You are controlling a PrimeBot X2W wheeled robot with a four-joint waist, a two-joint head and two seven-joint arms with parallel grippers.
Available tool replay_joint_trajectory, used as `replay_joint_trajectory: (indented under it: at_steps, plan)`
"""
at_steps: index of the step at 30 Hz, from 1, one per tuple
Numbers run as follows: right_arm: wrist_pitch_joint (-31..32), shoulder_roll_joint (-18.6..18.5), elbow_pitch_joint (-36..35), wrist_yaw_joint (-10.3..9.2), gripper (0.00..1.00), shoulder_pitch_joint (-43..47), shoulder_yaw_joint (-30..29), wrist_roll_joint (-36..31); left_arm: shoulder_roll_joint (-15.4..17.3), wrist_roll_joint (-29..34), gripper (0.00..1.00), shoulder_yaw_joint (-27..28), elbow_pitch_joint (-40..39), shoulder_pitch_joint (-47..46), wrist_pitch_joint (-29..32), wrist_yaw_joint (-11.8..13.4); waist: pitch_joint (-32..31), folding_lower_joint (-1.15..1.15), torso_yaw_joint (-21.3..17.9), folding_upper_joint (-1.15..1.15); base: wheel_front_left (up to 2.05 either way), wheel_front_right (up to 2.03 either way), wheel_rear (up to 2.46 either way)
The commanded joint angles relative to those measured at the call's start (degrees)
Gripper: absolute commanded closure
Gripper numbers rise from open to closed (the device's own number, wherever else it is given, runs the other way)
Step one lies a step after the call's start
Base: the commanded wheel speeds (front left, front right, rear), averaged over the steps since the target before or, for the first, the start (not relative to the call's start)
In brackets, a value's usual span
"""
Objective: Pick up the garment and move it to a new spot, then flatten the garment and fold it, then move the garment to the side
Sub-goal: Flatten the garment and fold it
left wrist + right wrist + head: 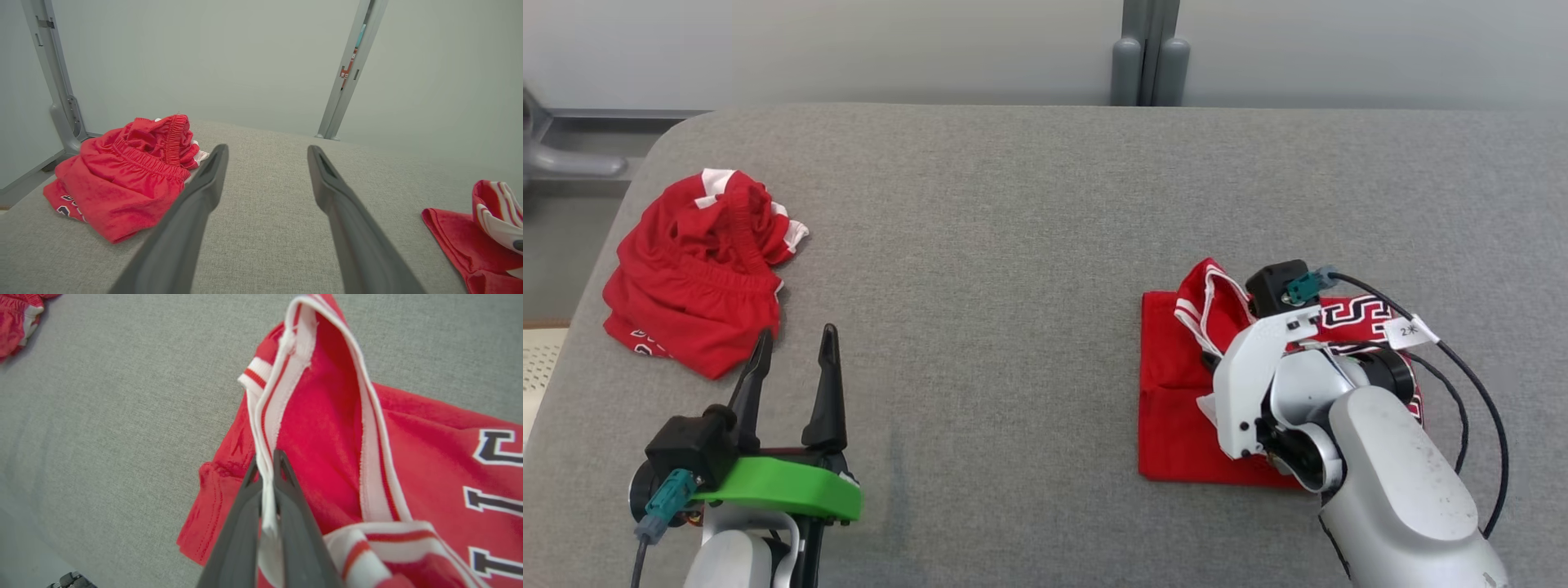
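The fingers (241,522) of the right gripper (267,457) are clenched on the white trim (282,388) of the jersey (408,457). Only a narrow strip of edging is pinched between them; no body cloth is seen in the grip. The jersey lies on the right, near part of the table (1013,245) as a rough rectangle, with the trimmed edge raised above the lower layers.

The left gripper (797,333) is held at the near left. Its fingers (829,384) are released and spread, with nothing between them. Their tips stand just beside a crumpled pair of red shorts (690,286), which lies at the left, farther back and well apart from the jersey.

The step in hand is judged to be a fold or a shift of the held edge. The following faults are to be expected:

- Slip of the trim. The hold is narrow and placed on edging alone, so the strip may be drawn out by a quick pull or a long drag.
- Skewed layers. The jersey is held at one point only, so the free corners may trail on the cloth-covered table and the rectangle may be bunched or opened.
- Snagged shorts. If the left gripper is swung leftward or lowered carelessly, the shorts may be caught by the nearer finger.
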Motion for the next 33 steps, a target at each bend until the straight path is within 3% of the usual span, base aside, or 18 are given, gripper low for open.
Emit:
replay_joint_trajectory:
  at_steps: [1,5,6,7,8,14,20,27,33]
  plan:
    - [-0.87,0.13,1.55,-0.05,1.00,-1.32,0.41,-0.48,0.31,-0.41,0.00,-0.02,0.13,0.09,0.01,-0.19,0.09,0.00,0.91,0.00,0.00,0.00,0.00]
    - [-2.38,0.85,5.74,-0.05,1.00,-2.66,0.22,-1.42,0.41,-0.53,0.00,-0.12,0.16,0.12,0.01,-0.18,0.21,0.00,1.81,0.00,0.00,0.00,0.00]
    - [-2.70,0.88,6.32,-0.06,0.80,-2.90,0.18,-1.51,0.40,-0.52,0.00,-0.03,0.16,0.17,0.01,-0.18,0.23,0.00,1.93,0.00,0.00,0.00,0.00]
    - [-3.06,0.97,6.99,-0.05,0.47,-3.11,0.14,-1.75,0.38,-0.54,0.00,0.03,0.14,0.21,0.01,-0.18,0.29,0.00,2.05,0.00,0.00,0.00,0.00]
    - [-3.22,1.01,7.53,-0.05,0.00,-3.25,-0.10,-1.69,0.36,-0.55,0.00,0.09,0.15,0.22,0.01,-0.18,0.34,0.00,2.13,0.00,0.00,0.00,0.00]
    - [-6.08,1.27,5.50,-0.06,0.00,-4.16,0.72,0.93,0.22,-0.52,0.00,1.12,-0.05,0.71,0.01,-0.18,0.33,0.00,1.55,0.00,0.00,0.00,0.00]
    - [-10.02,1.30,-2.76,-0.06,0.00,-3.53,1.24,5.07,0.04,0.04,0.00,1.79,-0.44,0.97,0.01,-0.18,-0.29,0.00,0.11,0.00,0.00,0.00,0.00]
    - [-17.51,-0.26,-12.35,-0.05,0.00,2.41,-7.23,-0.77,-0.31,0.12,0.00,1.69,-1.08,1.28,0.01,-0.18,-0.87,0.00,-1.01,0.00,0.00,0.00,0.00]
    - [-26.62,-0.68,-16.57,-0.05,0.00,9.16,-14.90,-6.43,-0.54,0.41,0.00,1.88,-1.34,1.49,0.01,-0.18,-1.05,0.00,-2.00,0.00,0.00,0.00,0.00]
